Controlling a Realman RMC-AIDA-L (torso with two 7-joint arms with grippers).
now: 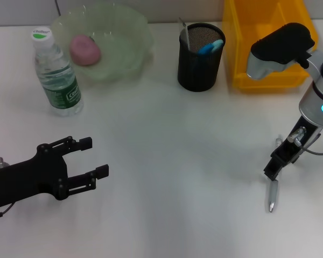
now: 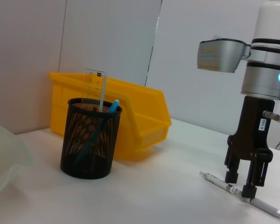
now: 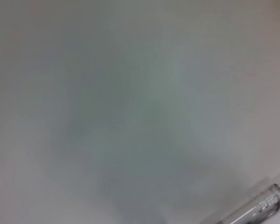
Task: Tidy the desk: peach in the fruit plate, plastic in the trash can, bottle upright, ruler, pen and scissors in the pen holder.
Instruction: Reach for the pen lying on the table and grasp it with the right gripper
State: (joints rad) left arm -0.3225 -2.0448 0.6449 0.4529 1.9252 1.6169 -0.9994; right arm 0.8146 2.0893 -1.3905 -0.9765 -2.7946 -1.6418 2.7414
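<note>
**A:** Quick rundown, biggest stuff first. We've got the white desk (image 1: 167, 161), the yellow bin (image 1: 266, 43) up at 1 o'clock, and the fruit plate (image 1: 126, 40) at 11 with the peach (image 1: 85, 50) already sitting in it. The bottle (image 1: 56, 72) is upright at 10 o'clock. The mesh pen holder (image 1: 200, 56) at 12 has the ruler (image 2: 96, 86) and something blue-handled in it, probably the scissors but we can't say for sure.

**B:** So the pen's what's left?

**A:** Looks like it to us. The pen (image 1: 272, 194) is lying flat at 4 o'clock, a slim silvery-clear barrel with its long axis running roughly 12 to 6, tip toward us. Our right gripper (image 2: 245, 184) is straight above its middle, pointing down, fingers parted and straddling the barrel right at the desk, not clamped yet as far as we can tell.

**B:** And the left one?

**A:** Our left gripper (image 1: 91, 157) is way off at 8 o'clock, fingers spread, holding nothing. The right arm is clearly the nearer one, so our guess is it closes across the barrel next.
</note>
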